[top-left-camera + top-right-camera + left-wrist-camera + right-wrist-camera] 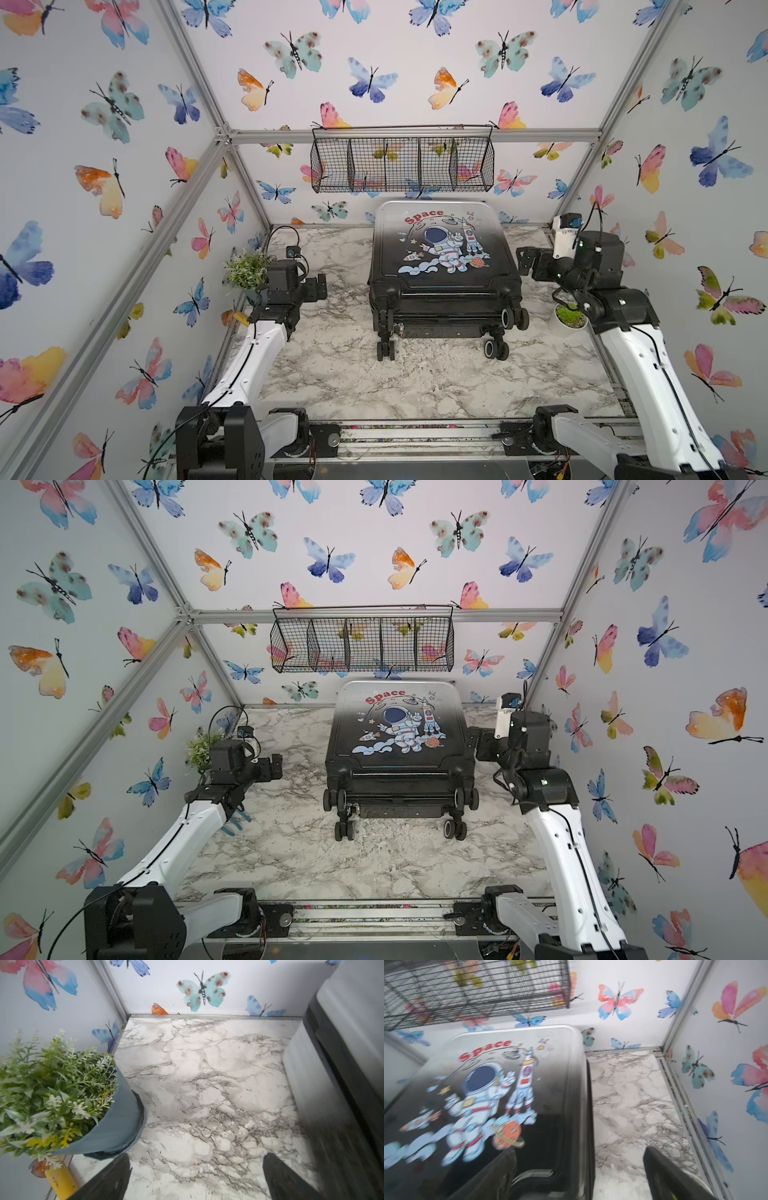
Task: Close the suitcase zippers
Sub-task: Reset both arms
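Observation:
The suitcase [444,257] lies flat at the back middle of the marble table [340,374], astronaut side up, wheels toward the front. It also shows in the other top view as the suitcase [399,737]. Its shell halves lie together, and the black zipper band [589,1105] runs down its side. A small metallic pull [400,328] hangs near the front left wheels. My left gripper [320,286] stands open to the left of the case, apart from it, with bare table between its fingertips [196,1167]. My right gripper [524,261] is open near the case's right edge, which is not between its fingers [662,1172].
A wire basket [402,164] hangs on the back wall above the suitcase. A plant in a blue pot [116,1122] stands close beside my left gripper. A small white pot of greenery [570,318] sits under my right arm. Butterfly-papered walls enclose three sides.

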{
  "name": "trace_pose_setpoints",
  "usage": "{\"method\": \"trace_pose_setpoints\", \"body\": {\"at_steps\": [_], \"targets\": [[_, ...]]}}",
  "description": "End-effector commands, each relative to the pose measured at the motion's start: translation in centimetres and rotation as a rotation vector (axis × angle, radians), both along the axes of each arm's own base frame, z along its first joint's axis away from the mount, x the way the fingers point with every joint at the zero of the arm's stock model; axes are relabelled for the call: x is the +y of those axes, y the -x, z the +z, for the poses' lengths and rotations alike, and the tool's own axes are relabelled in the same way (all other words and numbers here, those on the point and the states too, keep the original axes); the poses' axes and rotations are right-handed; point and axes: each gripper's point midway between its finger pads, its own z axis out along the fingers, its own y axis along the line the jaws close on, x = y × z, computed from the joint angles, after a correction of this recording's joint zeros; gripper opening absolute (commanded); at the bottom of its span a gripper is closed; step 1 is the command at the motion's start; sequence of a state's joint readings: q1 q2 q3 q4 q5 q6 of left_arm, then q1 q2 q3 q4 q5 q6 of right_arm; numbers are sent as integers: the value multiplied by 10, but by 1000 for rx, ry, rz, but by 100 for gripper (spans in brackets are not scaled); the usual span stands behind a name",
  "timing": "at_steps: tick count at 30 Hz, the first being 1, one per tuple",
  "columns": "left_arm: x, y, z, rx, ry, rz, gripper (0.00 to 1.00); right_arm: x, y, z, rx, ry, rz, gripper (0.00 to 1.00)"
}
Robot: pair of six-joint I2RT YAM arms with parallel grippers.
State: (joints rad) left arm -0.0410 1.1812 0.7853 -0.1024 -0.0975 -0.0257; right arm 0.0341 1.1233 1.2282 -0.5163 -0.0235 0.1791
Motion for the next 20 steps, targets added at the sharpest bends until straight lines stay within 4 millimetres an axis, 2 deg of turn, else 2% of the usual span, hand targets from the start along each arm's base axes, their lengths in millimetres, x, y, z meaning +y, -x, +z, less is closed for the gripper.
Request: {"method": "trace_pose_setpoints", "body": {"at_steps": [1, 5, 9, 13, 17, 20], "targets": [[17, -11, -6, -87, 18, 125, 98, -39, -34, -12, -71, -48, -101, 98], [13, -14, -12, -171, 36, 95, 98, -69, -50, -62, -58, -41, -177, 98], [7, -28, -18, -196, 61, 47, 98, -85, -41, -120, -147, -18, -253, 98], [4, -41, -28, -201, 74, 27, 99, -79, -32, -164, -153, -31, -226, 98], [-2, -47, -36, -195, 102, -9, 98, -77, -28, -179, -186, -10, -204, 98], [-6, -48, -32, -208, 89, -45, 98, -74, -31, -182, -180, -11, -183, 98]]}}
